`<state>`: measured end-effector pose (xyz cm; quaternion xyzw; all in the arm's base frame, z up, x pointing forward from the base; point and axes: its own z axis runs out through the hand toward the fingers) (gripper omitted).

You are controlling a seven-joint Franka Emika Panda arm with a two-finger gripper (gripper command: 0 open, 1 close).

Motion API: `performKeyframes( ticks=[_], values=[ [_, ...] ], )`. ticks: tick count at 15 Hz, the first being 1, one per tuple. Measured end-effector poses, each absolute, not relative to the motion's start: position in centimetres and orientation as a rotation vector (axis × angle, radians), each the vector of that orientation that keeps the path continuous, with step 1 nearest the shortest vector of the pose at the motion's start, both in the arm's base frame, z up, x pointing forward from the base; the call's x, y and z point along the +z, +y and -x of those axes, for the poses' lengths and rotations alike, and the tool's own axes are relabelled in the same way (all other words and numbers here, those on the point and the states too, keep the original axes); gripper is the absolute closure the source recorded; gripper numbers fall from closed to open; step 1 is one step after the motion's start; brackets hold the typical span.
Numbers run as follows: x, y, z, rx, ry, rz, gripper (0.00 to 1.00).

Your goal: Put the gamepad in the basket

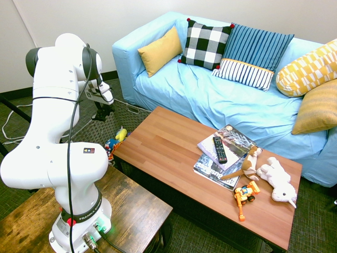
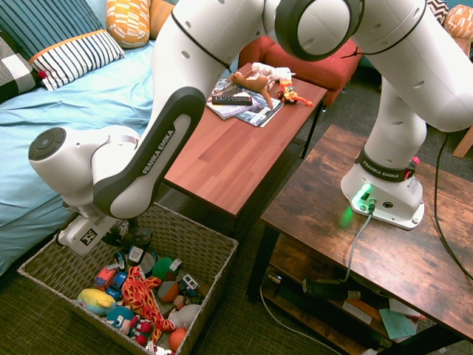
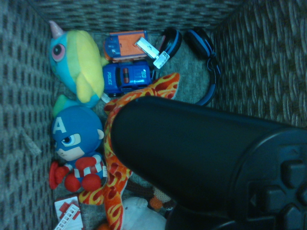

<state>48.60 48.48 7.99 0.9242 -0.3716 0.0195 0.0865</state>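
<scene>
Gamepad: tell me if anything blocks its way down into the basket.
Nothing visible blocks it. The gripper holds the gamepad over the open basket. Toys lie underneath, among them a flame-patterned one and a blue police car, so it would probably land on those rather than on the bottom.

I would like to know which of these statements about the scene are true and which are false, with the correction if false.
1. The gamepad is held over the basket. True.
2. The black remote lies on the sofa. False: it lies on the magazines on the coffee table.
3. The toy in the blue mask with a letter A is inside the basket. True.
4. The basket holds only the gamepad. False: it contains many toys.
5. The white plush toy is on the coffee table. True.
</scene>
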Motion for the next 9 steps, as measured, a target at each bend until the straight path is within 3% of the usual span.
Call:
performKeyframes(
  ticks=[9],
  values=[
    [5.3, 48.2, -49.4, 0.037, -1.136, -2.705, 0.00]
  ],
)
